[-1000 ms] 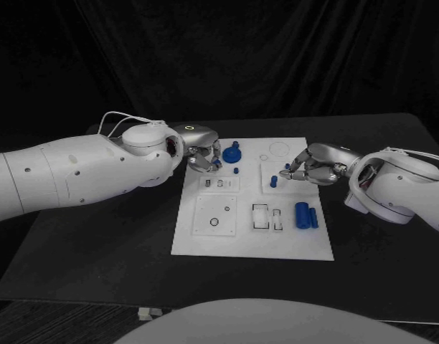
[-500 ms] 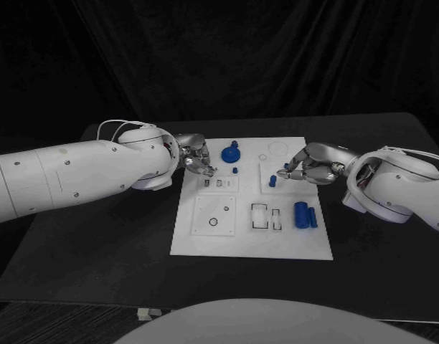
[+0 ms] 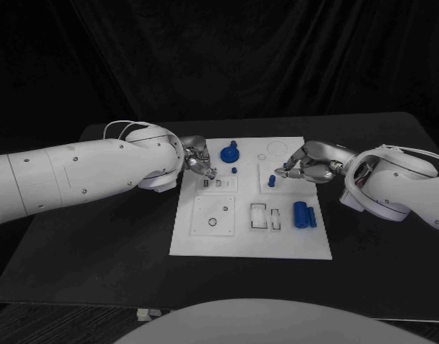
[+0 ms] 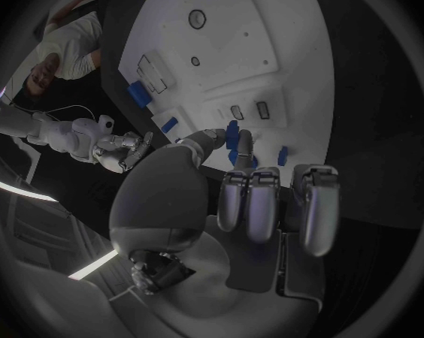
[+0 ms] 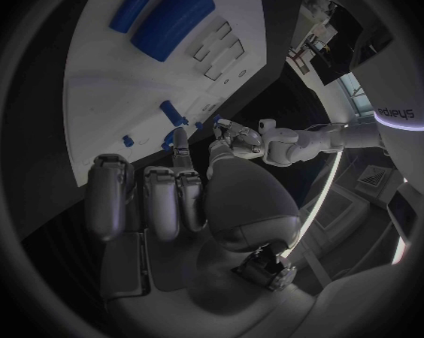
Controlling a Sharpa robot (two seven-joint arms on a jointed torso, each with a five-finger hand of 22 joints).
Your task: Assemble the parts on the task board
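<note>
Both robot hands work the board's far end on the worktop. Left robot hand, fingers curled, apparently holding a small blue piece, sits beside the blue knob. Right robot hand hovers at a small peg, likely to seat it; grip unclear.

Black table w/ white task board on it.
</note>
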